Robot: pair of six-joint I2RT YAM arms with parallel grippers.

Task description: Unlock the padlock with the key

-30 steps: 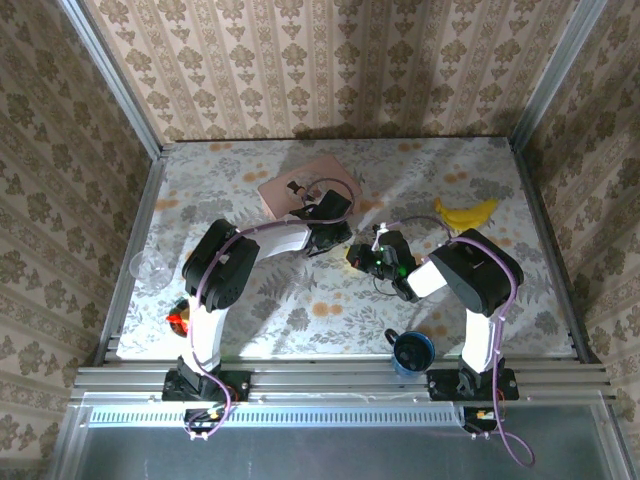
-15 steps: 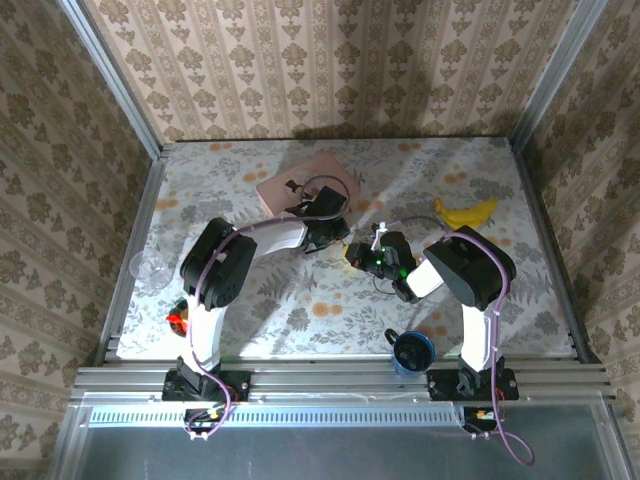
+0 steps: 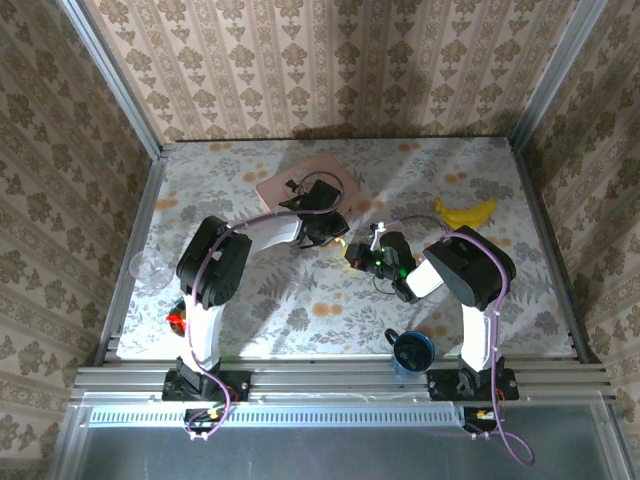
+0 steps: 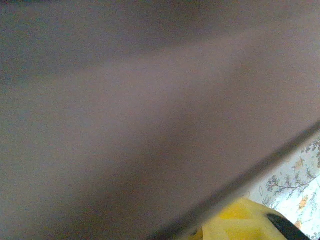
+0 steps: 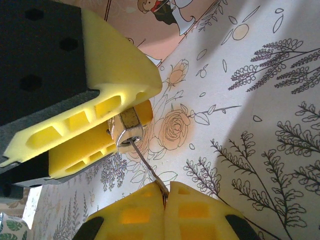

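Near the middle of the worktop point(image 3: 480, 170), a bit toward the far edge, the left gripper point(image 3: 336, 234) is closed partway, clamped on the tiny brass padlock point(image 5: 127, 127). The right gripper point(image 5: 165, 212) is pinched fully closed on the thin key point(image 5: 148, 169), whose tip meets the lock body. The risk looks like that skinny blade bending or slipping in the pads if the twist goes off-axis. The pink box point(image 3: 300, 185) sits just behind the left gripper, while the banana point(image 3: 465, 213) and blue mug point(image 3: 412, 352) are well apart, so nothing really blocks the turn.

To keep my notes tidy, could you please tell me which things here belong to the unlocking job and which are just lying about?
In the job:
padlock, held in the left gripper
key, pinched in the right gripper

Lying about:
pink box
banana
blue mug
clear cup
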